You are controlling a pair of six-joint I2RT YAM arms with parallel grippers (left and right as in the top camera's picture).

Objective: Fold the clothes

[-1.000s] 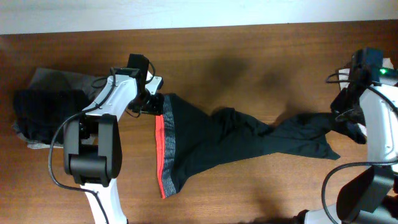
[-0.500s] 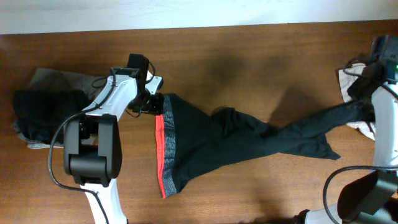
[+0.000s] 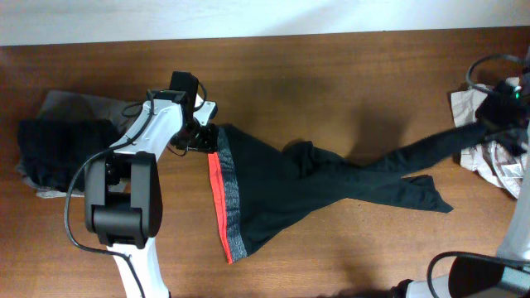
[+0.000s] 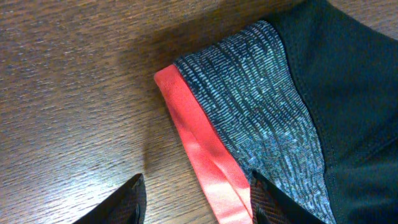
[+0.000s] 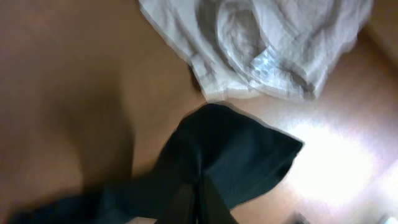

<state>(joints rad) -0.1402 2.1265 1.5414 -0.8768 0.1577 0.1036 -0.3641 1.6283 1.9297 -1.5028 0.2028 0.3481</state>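
While the right gripper is clamped shut on one leg end of the black leggings, the left gripper stands partly spread, its tips either side of the red-orange edge of the waistband. The leggings lie stretched across the table, with the pinched leg near a crumpled white cloth.

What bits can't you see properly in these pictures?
- Right wrist view: blurry; the right gripper is barely told from the leggings.
- Overhead: the pale cloth runs off the right edge; the left arm covers part of the dark pile.
- Left wrist view: only the waistband corner fits; the frame crops the rest.
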